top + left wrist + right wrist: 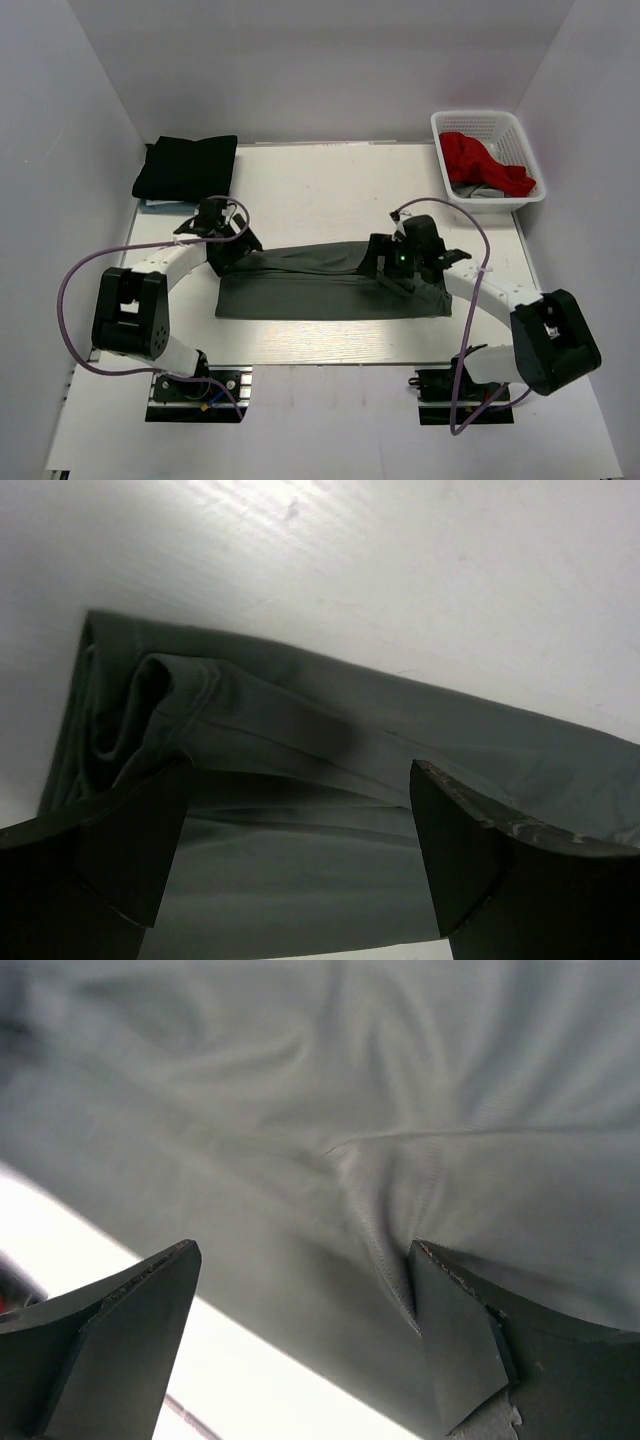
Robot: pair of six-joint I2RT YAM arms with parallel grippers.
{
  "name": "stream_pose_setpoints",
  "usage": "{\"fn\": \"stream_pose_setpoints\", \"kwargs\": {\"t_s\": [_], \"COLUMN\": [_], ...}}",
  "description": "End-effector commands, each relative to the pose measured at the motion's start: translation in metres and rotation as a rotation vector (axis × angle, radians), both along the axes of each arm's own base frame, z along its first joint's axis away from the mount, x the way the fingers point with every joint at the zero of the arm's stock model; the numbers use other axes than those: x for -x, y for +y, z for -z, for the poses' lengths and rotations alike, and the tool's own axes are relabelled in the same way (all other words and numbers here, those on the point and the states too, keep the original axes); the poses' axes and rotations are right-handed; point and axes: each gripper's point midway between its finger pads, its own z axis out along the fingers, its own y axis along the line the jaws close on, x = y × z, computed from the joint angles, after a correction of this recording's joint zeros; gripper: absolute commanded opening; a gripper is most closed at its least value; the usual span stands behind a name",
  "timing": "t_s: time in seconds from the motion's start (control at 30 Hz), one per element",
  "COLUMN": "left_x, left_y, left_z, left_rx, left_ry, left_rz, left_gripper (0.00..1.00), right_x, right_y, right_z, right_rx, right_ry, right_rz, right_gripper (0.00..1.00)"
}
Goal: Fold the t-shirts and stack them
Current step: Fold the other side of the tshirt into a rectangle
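at the near edge of the desk, my two arms rise from their bases and reach inward toward the middle. my left gripper sits at the left end of the dark grey t-shirt. its fingers are spread wide with nothing pinched, and folded hems of the cloth lie bunched just beyond them. my right gripper hangs over the right part of the same shirt. it is also released, its fingers parted above rippled grey cloth, and the right finger is close against a raised crease. the shirt lies across the middle of the desk as a long band running left to right, folded lengthwise, with its near side straight. farther back, at the far left corner, a black t-shirt rests folded into a neat rectangle. at the far right corner stands a white mesh basket. it holds a crumpled red t-shirt lying on top of some grey cloth.
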Motion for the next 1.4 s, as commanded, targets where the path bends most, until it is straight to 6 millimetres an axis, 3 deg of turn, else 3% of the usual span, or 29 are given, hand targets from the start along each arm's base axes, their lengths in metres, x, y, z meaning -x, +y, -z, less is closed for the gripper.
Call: {"fn": "stream_pose_setpoints", "kwargs": {"t_s": [0.0, 0.07, 0.17, 0.33, 0.4, 0.5, 0.63, 0.7, 0.77, 0.8, 1.03, 1.2, 1.37], "left_x": [0.023, 0.035, 0.048, 0.057, 0.06, 0.053, 0.046, 0.042, 0.039, 0.036, 0.036, 0.041, 0.04], "left_y": [0.017, 0.026, 0.038, 0.048, 0.051, 0.058, 0.052, 0.047, 0.043, 0.042, 0.043, 0.043, 0.042], "left_z": [0.006, 0.013, 0.013, 0.013, 0.012, 0.002, -0.012, -0.016, -0.025, -0.028, -0.033, -0.027, -0.027], "left_rx": [-0.079, -0.12, -0.169, -0.184, -0.198, -0.234, -0.216, -0.19, -0.166, -0.164, -0.164, -0.168, -0.163], "left_ry": [0.044, 0.079, 0.104, 0.126, 0.133, 0.116, 0.071, 0.049, 0.012, 0.003, -0.016, 0.002, -0.006], "left_rz": [-0.033, -0.05, -0.097, -0.131, -0.137, -0.157, -0.155, -0.147, -0.13, -0.13, -0.124, -0.122, -0.109], "left_gripper": [1.0, 1.0, 1.0, 1.0, 1.0, 1.0, 1.0, 1.0, 1.0, 1.0, 1.0, 1.0, 1.0], "right_x": [0.036, 0.046, 0.061, 0.057, 0.052, 0.044, 0.028, 0.025, 0.02, 0.014, -0.003, 0.018, 0.045], "right_y": [0.019, 0.016, 0.004, -0.02, -0.02, -0.007, 0.019, 0.029, 0.035, 0.04, 0.068, 0.082, 0.081], "right_z": [-0.012, -0.018, -0.008, 0.003, -0.002, -0.023, -0.054, -0.062, -0.056, -0.064, -0.034, -0.018, -0.002], "right_rx": [-0.119, -0.128, -0.081, 0.052, 0.064, 0.007, -0.091, -0.107, -0.101, -0.104, -0.048, -0.039, -0.017], "right_ry": [0.029, 0.02, 0.044, 0.045, 0.021, -0.039, -0.143, -0.171, -0.172, -0.196, -0.139, -0.083, -0.019], "right_rz": [-0.13, -0.142, -0.13, -0.074, -0.079, -0.122, -0.192, -0.222, -0.235, -0.248, -0.286, -0.35, -0.38], "right_gripper": [0.9, 0.9, 0.9, 0.9, 0.9, 0.9, 0.9, 0.9, 0.9, 0.9, 0.9, 0.9, 0.9]}}
